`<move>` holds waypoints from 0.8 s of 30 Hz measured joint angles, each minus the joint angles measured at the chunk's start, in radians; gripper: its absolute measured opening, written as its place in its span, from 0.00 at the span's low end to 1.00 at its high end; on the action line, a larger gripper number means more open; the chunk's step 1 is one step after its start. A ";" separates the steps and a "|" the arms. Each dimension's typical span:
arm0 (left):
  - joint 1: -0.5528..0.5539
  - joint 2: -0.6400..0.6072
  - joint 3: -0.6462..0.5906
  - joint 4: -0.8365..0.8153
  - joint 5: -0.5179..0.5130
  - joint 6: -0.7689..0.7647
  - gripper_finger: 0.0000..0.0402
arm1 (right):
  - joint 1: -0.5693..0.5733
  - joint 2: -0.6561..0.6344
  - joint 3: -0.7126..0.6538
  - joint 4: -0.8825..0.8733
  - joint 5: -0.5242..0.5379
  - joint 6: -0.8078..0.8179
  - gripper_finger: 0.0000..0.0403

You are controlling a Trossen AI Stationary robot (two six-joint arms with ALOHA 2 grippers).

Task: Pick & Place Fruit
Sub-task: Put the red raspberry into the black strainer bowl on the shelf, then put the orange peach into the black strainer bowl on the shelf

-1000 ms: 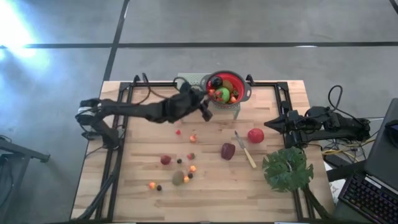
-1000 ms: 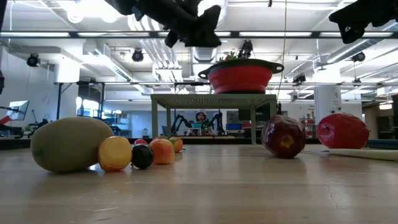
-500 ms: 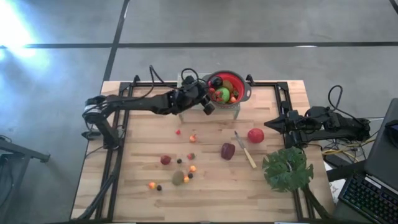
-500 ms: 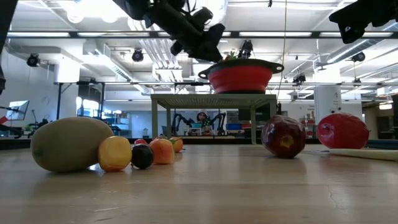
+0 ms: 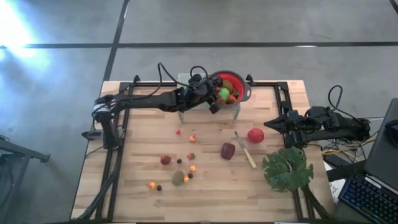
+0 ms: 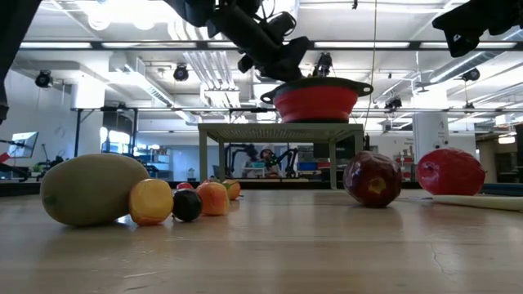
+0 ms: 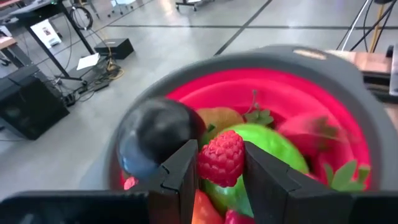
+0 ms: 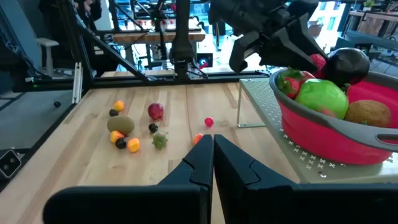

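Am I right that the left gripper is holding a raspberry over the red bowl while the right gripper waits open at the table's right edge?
Not quite: the right gripper is shut, as the right wrist view shows. The rest holds: the left gripper holds a raspberry over the red bowl.

left wrist: colander (image 7: 323, 68) rim blurred and cut off by the frame edge, black fruit (image 7: 155, 134) smeared, raspberry (image 7: 221, 157) flanks covered by the fingers (image 7: 183, 171); high view: dark berries (image 5: 159, 187) too small to identify.
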 joint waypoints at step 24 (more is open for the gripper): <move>-0.011 -0.047 0.012 -0.040 0.066 0.081 0.56 | 0.000 0.000 0.000 0.000 0.000 0.000 0.02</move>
